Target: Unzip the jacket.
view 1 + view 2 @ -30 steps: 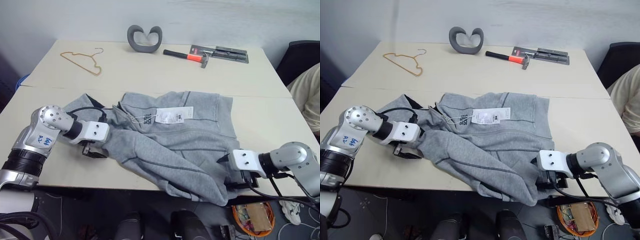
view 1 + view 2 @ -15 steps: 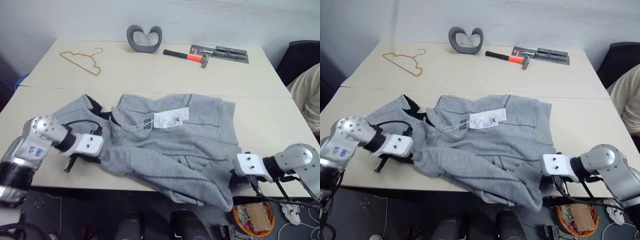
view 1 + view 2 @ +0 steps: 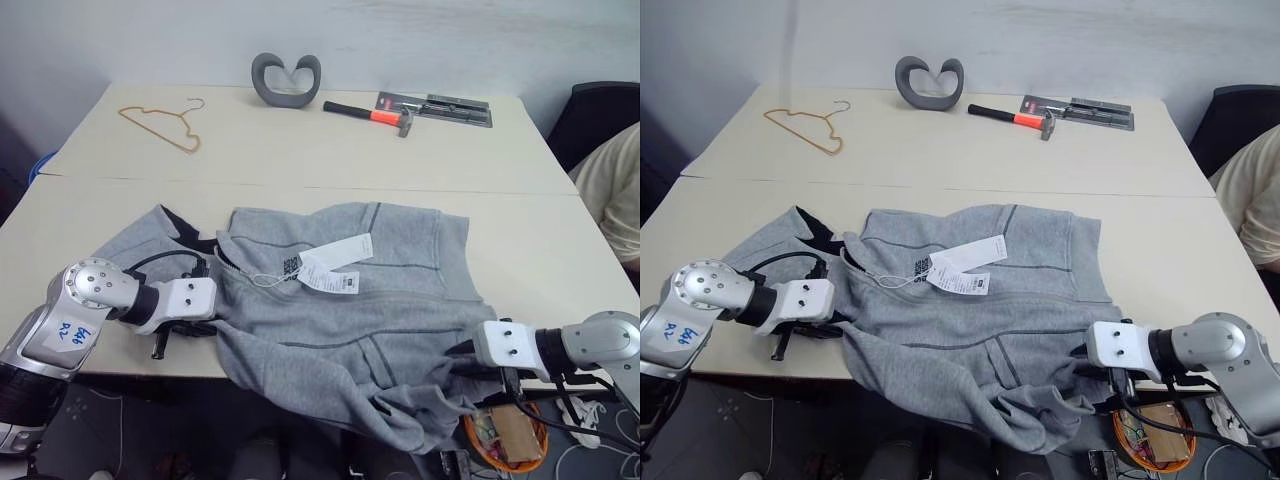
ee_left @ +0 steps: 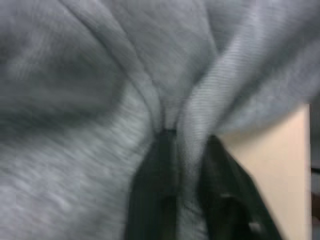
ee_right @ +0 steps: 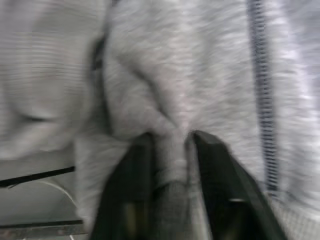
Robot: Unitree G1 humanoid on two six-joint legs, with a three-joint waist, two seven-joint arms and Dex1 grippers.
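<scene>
While gripping jacket (image 3: 350, 310), arms splay.

Both head views are evenly and diffusely lit from above; no glare is seen on the table (image 3: 300, 150). Only soft, short shadows are cast, beneath the grey curved object (image 3: 287, 78) and the hammer (image 3: 368, 113). The area below the table's near edge is left dim. Focus is held across the tabletop. Both wrist views are blurred and out of focus: the jacket (image 4: 75, 100) weave is smeared, and the black fingers (image 5: 132, 200) are rendered with soft outlines.
</scene>
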